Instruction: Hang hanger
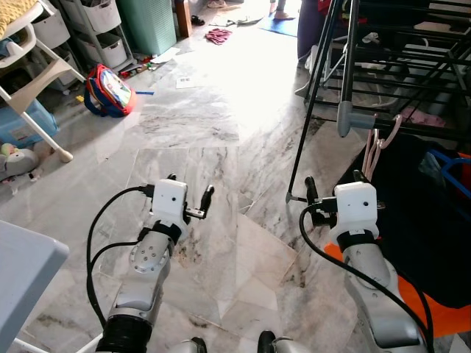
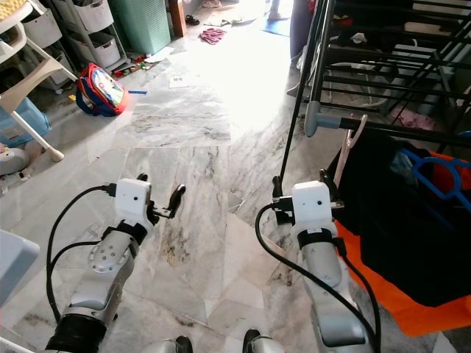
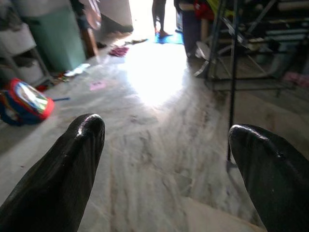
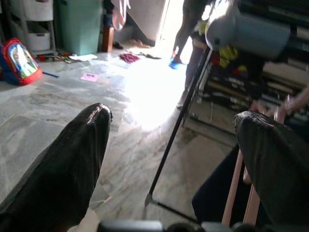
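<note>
Pale pink hangers (image 1: 378, 145) hang from the low front bar of a black drying rack (image 1: 397, 59), beside its grey tube end (image 1: 344, 118). A blue hanger (image 1: 450, 170) lies on dark cloth further right. My right gripper (image 1: 335, 184) is open and empty, held low just in front of and below the pink hangers, near the rack's leg (image 1: 307, 125). In the right wrist view the pink hangers (image 4: 237, 186) show close by behind the right gripper's right-hand finger. My left gripper (image 1: 190, 190) is open and empty over the marble floor, well left of the rack.
An orange sheet (image 1: 441, 312) with dark cloth on it lies under the rack at the right. A red and blue backpack (image 1: 109, 90), a white high chair (image 1: 29, 88) and drawer units (image 1: 96, 26) line the left. A grey table corner (image 1: 22, 268) is near left. A person (image 4: 186, 29) stands far ahead.
</note>
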Available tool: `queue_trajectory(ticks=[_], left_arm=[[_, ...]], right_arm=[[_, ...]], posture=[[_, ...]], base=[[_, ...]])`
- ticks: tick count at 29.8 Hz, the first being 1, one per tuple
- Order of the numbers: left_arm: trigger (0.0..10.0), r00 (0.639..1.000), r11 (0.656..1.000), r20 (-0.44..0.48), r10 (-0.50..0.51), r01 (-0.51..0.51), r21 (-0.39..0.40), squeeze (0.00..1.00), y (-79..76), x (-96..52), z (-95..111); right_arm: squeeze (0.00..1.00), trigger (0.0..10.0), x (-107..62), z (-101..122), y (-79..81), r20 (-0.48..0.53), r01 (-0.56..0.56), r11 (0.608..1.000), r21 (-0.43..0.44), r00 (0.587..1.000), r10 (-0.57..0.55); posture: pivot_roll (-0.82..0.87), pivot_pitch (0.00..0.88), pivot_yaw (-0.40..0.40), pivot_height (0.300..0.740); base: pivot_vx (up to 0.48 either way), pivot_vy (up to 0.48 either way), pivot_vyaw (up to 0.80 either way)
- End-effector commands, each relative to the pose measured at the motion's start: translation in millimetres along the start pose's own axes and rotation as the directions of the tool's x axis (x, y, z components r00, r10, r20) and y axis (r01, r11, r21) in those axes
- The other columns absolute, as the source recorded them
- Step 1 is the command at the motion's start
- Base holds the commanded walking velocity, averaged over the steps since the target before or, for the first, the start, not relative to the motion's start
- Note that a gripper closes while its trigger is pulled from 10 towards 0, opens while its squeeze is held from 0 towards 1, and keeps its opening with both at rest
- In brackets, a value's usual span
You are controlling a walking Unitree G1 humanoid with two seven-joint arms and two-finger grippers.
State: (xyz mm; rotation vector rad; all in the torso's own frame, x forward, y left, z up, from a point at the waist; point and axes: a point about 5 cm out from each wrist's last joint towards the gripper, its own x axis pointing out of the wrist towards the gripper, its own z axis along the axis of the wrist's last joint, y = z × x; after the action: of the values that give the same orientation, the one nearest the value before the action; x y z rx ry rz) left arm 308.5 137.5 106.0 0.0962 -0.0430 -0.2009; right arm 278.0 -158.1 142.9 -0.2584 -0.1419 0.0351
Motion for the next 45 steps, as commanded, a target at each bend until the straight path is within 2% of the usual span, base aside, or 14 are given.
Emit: queue_trajectory(ticks=[1,2,3,10,16,19,28,35,40,41,45], left_arm=[[10.0,1.000,1.000,-0.005,0.021,-0.021,0.010,0.00,3.4,-4.1,-0.5],[10.0,1.000,1.000,-0.005,0.021,-0.021,0.010,0.00,3.4,-4.1,-0.5],[10.0,1.000,1.000,0.002,0.027,-0.027,0.012,0.00,3.4,-5.7,1.9],[10.0,0.997,0.997,-0.013,0.074,-0.074,-0.002,0.00,1.5,-13.2,-3.2],[10.0,0.997,0.997,-0.006,0.081,-0.081,0.000,0.00,4.7,-15.4,0.7],[10.0,0.993,0.993,-0.024,0.118,-0.119,-0.013,0.00,5.1,-18.2,-3.9],[10.0,0.993,0.993,-0.030,0.116,-0.117,-0.019,0.00,1.8,-17.7,-1.7],[10.0,0.993,0.993,-0.035,0.116,-0.116,-0.012,0.00,4.3,-16.9,-1.5],[10.0,0.993,0.994,-0.045,0.113,-0.113,-0.010,0.00,2.6,-17.7,-4.4],[10.0,0.993,0.994,-0.054,0.109,-0.110,-0.007,0.00,1.4,-17.8,-7.2],[10.0,0.992,0.995,-0.073,0.100,-0.100,-0.002,0.00,0.8,-17.3,-12.2]], right_arm=[[0.00,10.0,1.1,-1.5,1.2,-0.009,-0.007,1.000,0.021,1.000,0.007],[0.00,10.0,1.1,-1.5,1.2,-0.009,-0.007,1.000,0.021,1.000,0.007],[0.00,10.0,3.0,-3.6,6.0,-0.031,-0.016,0.997,0.075,0.999,0.018],[0.00,10.0,-0.2,-14.4,18.6,-0.077,0.016,0.989,0.150,0.997,-0.005],[0.00,10.0,2.2,-9.9,20.7,-0.072,0.024,0.986,0.163,0.997,-0.013],[0.00,10.0,4.9,-12.0,26.2,-0.079,-0.023,0.985,0.172,0.996,0.037],[0.00,10.0,14.4,-5.5,25.2,-0.060,-0.031,0.982,0.185,0.997,0.043],[0.00,10.0,13.0,-6.3,29.7,-0.063,-0.028,0.977,0.211,0.997,0.042],[0.00,10.0,12.0,-6.5,34.2,-0.061,-0.041,0.974,0.221,0.997,0.056],[0.00,10.0,11.9,-8.8,35.9,-0.065,-0.045,0.973,0.225,0.996,0.061],[0.00,10.0,13.0,-11.9,38.0,-0.072,-0.047,0.972,0.230,0.995,0.065]], posture=[[-0.04,0.135,0.034,0.740],[-0.04,0.135,0.034,0.740],[-0.02,0.149,0.031,0.740],[0.00,0.152,0.032,0.740],[0.00,0.164,0.012,0.740],[0.01,0.173,-0.011,0.740],[0.01,0.183,-0.010,0.740],[0.01,0.184,-0.008,0.740],[0.01,0.169,-0.009,0.740],[0.02,0.135,-0.003,0.740],[0.02,0.105,0.004,0.740]], base=[[0.000,0.000,0.00],[0.000,0.000,0.00],[0.000,0.000,0.00],[0.000,0.000,0.00],[-0.219,0.000,0.00],[-0.275,0.000,0.00],[-0.310,0.000,0.00],[-0.328,0.000,0.00],[-0.329,0.000,0.00],[-0.330,0.000,0.00],[-0.327,0.000,0.00]])
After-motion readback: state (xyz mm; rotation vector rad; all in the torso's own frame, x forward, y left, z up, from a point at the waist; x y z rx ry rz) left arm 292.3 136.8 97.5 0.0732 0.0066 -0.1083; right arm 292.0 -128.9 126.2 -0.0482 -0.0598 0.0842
